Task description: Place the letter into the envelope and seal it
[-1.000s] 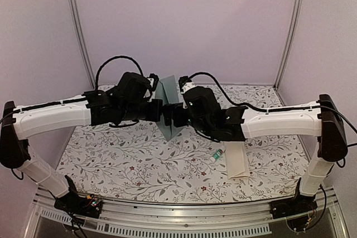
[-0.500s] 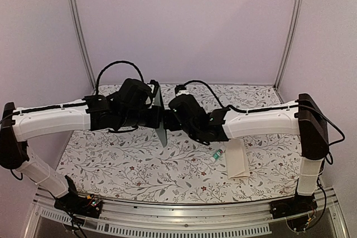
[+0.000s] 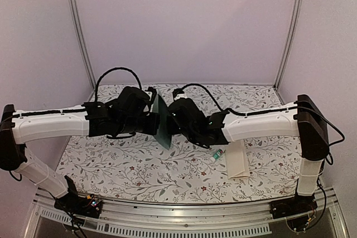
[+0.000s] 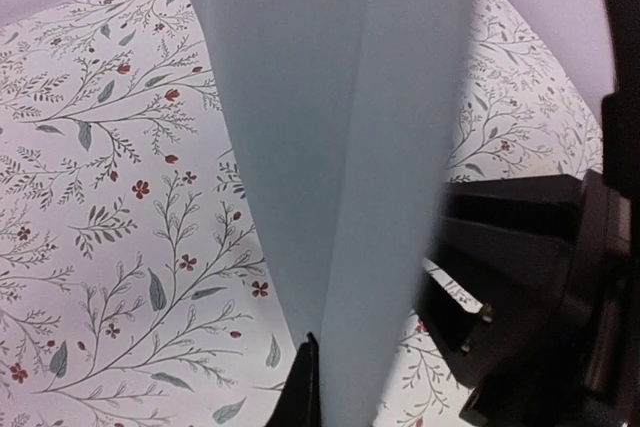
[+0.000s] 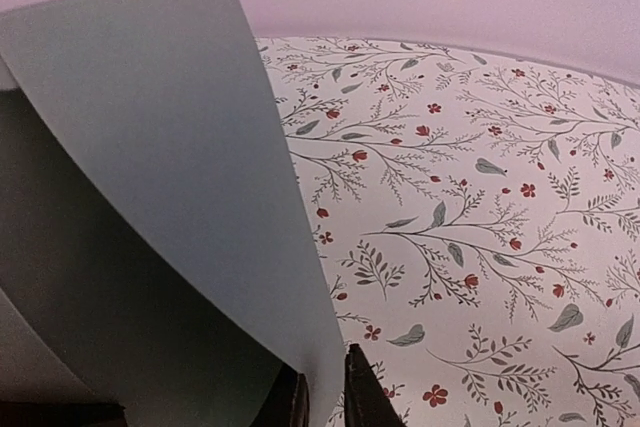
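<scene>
Envelope (image 3: pixel 162 128) is hanging edge-on in mid-air above the table (image 3: pixel 111 163), left gripper (image 4: pixel 308 397) clamping it from 9 o'clock, right gripper (image 5: pixel 325 397) pinching one curling ply from 3 o'clock. Letter (image 3: pixel 239 160) is lying flat at 4 o'clock, untouched. Likely best: right peeling that ply away slowly while left is holding firm.

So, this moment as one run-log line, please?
envelope: held upright | left tool: shut on envelope | right tool: shut on envelope | letter: lying on table
</scene>
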`<act>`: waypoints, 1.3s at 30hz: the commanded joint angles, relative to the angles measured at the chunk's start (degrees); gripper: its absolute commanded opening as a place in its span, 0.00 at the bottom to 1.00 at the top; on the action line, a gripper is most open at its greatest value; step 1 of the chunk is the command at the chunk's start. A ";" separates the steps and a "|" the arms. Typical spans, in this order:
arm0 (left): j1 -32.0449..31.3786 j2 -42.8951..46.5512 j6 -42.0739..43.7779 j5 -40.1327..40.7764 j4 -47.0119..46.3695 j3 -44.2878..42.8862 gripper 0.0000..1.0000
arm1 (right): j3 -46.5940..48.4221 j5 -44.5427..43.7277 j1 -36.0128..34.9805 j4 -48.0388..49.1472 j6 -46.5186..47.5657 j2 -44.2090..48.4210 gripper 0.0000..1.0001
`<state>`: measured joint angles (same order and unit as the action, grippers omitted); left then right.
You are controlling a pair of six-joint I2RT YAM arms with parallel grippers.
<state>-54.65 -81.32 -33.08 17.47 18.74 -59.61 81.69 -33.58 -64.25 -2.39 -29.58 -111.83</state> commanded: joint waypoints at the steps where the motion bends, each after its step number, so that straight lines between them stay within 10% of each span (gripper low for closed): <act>1: -1.17 2.43 -0.59 2.14 0.73 1.53 0.00 | -2.41 -1.91 1.23 0.40 0.92 0.89 0.10; 39: -0.38 9.10 1.88 6.94 7.36 6.79 0.00 | -10.49 21.73 -0.12 8.68 12.02 9.82 0.06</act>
<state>-54.92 -72.25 -32.12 23.40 25.02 -52.31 71.99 -16.49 -64.71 6.26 -19.25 -105.65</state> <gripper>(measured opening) 0.004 0.035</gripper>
